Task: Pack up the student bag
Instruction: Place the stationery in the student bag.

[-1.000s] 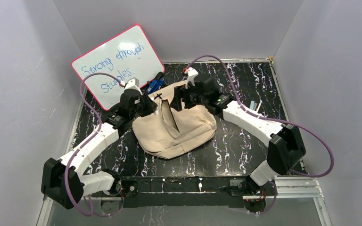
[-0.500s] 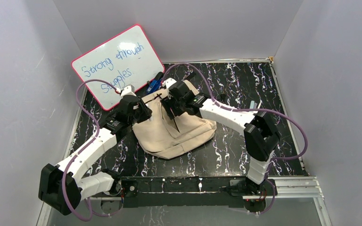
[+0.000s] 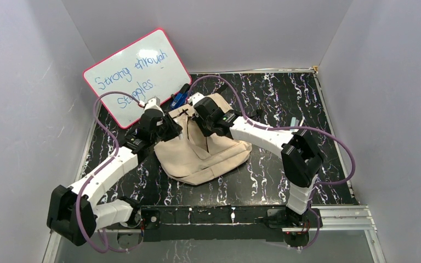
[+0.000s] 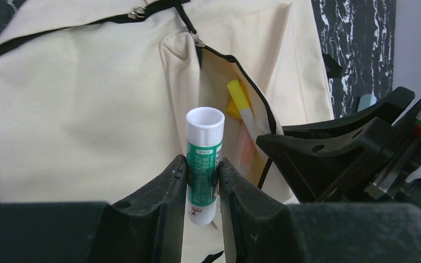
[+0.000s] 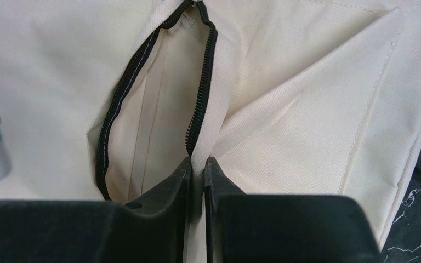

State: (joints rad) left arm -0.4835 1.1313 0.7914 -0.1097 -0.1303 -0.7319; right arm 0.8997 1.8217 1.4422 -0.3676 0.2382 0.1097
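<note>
Student bag (image 3: 197,159) lengthwise far-near; left hand (image 4: 203,169) grips glue stick (image 4: 204,134); right hand (image 5: 197,164) pinches bag.

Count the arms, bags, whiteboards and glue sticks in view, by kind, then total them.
arms: 2
bag: 1
whiteboard: 1
glue stick: 1
total: 5

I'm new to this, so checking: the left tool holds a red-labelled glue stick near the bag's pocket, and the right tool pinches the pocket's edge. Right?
Almost. The glue stick in the left tool, by the bag, has a green label, not red; the left wrist view shows it. The rest holds.
</note>
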